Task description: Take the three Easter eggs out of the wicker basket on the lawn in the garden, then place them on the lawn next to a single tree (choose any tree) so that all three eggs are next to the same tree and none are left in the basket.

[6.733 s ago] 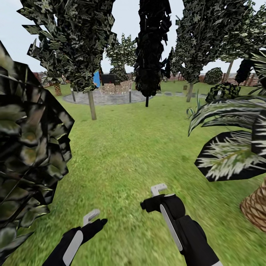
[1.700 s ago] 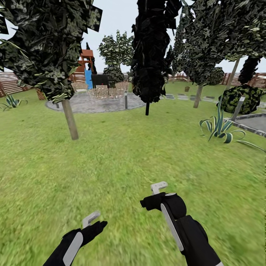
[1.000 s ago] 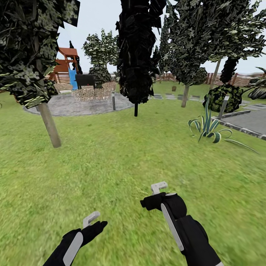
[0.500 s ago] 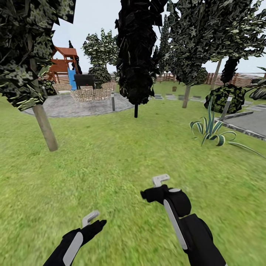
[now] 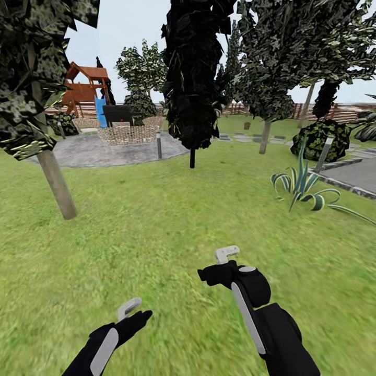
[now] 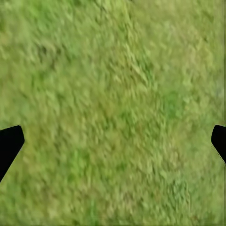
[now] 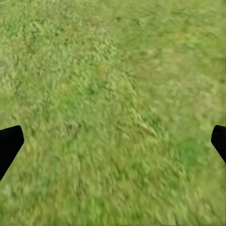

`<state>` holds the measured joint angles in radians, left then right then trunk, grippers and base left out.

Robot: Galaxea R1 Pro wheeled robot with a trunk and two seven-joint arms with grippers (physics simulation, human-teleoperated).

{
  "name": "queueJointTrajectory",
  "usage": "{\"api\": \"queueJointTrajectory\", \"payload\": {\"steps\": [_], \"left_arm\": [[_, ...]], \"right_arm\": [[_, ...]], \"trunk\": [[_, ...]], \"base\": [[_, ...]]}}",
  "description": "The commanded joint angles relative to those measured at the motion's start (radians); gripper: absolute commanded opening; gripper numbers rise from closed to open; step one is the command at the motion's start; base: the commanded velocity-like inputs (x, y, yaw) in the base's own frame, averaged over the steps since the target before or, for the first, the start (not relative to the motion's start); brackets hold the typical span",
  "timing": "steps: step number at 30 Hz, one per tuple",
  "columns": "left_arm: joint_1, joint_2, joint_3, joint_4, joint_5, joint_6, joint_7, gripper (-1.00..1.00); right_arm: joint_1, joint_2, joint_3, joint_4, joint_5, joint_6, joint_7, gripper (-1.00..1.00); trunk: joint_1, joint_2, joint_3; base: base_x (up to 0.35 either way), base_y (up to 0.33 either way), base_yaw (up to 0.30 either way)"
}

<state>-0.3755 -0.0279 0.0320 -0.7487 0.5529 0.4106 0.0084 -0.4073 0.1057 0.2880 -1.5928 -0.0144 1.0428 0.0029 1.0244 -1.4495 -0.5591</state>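
I stand on the lawn [image 5: 156,219] of the garden. My left gripper [image 5: 129,309] hangs low over the grass, open and empty; the left wrist view has its dark fingertips [image 6: 9,143] wide apart over bare grass. My right gripper [image 5: 225,254] is a little further forward, also open with nothing in it, fingertips [image 7: 9,143] spread over grass. A tree with a pale trunk [image 5: 56,184] stands ahead on the left. The Easter eggs are out of view. Far off sits a small brown thing [image 5: 246,125], too small to tell whether it is the wicker basket.
A slim dark tree [image 5: 192,104] rises straight ahead, another tree [image 5: 265,137] at the right. A spiky striped plant [image 5: 303,185] and a round bush [image 5: 319,140] stand right. A paved circle [image 5: 104,149] with wicker furniture and a play tower lies behind; a wooden fence [image 5: 313,110] closes the back.
The whole view has shifted as the camera moved; the left trunk slid further left and nearer. My right gripper has risen slightly. Both grippers stayed open and empty.
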Motion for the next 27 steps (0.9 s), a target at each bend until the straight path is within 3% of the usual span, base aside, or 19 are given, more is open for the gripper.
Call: {"api": "queueJointTrajectory", "payload": {"steps": [1, 15, 27], "left_arm": [[0.0, -0.001, 0.003, -0.001, 0.007, 0.007, 0.001, 1.0], [0.0, 0.0, 0.004, -0.001, 0.012, 0.01, -0.001, 1.0], [-0.009, -0.003, 0.003, -0.005, 0.012, 0.008, -0.002, 1.0]], "right_arm": [[-0.001, 0.0, -0.001, -0.001, -0.001, 0.004, 0.0, 1.0], [-0.001, 0.0, -0.009, 0.0, -0.001, 0.004, 0.001, 1.0], [0.011, -0.001, -0.012, -0.014, -0.001, 0.004, 0.0, 1.0]], "trunk": [[0.001, -0.001, -0.001], [0.001, -0.001, -0.001], [0.001, -0.001, -0.002]], "base": [[0.334, 0.0, -0.053], [0.334, 0.0, -0.201], [0.334, 0.0, -0.03]]}}
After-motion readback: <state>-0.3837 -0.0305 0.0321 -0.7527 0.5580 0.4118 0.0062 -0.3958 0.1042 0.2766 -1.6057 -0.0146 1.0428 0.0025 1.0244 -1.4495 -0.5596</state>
